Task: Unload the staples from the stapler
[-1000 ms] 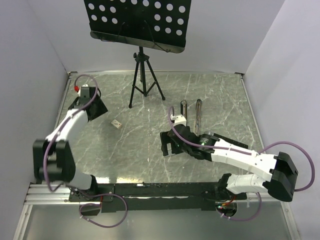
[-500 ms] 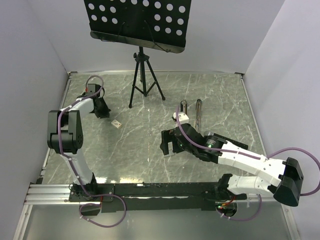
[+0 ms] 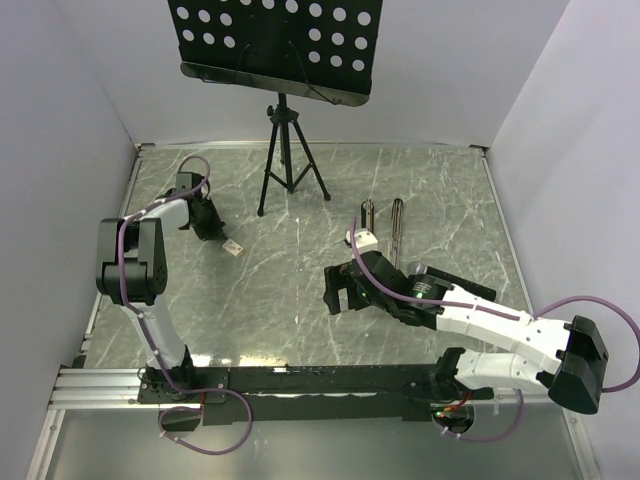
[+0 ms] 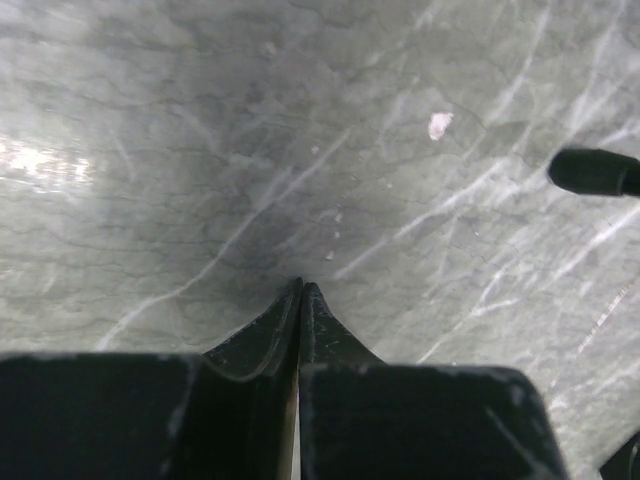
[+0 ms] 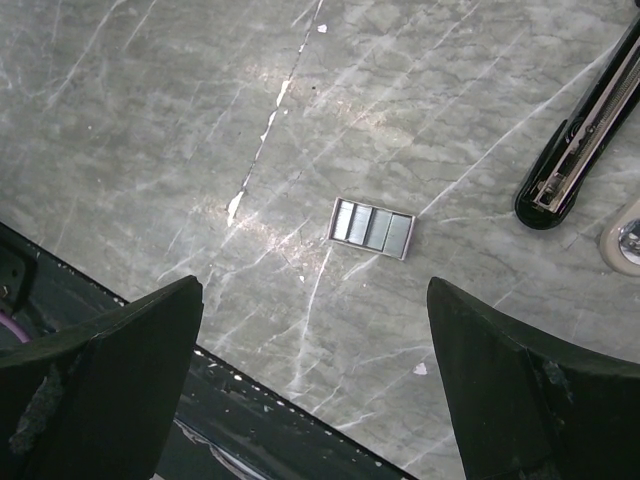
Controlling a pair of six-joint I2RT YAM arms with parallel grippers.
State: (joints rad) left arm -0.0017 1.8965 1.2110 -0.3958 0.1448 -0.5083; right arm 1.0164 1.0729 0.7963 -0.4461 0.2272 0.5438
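The stapler (image 3: 383, 220) lies opened out as two narrow dark bars on the marble table, right of centre; one bar shows in the right wrist view (image 5: 585, 135). The staples (image 3: 234, 247) are a small pale block on the table, left of centre; they are out of the right wrist view (image 5: 372, 228). My left gripper (image 3: 212, 232) is shut and empty, low over the table just left of the staples; its shut tips (image 4: 300, 290) hover over bare marble. My right gripper (image 3: 338, 290) is open and empty, below and left of the stapler, with its fingers wide apart (image 5: 315, 300).
A black music stand (image 3: 270, 40) on a tripod (image 3: 287, 165) stands at the back; one tripod foot (image 4: 595, 170) shows in the left wrist view. The black rail (image 3: 320, 380) runs along the near table edge. A pale round thing (image 5: 625, 235) sits by the stapler.
My left arm has swung forward and brought its gripper down close to the staples. My right gripper has shifted only slightly and stays open.
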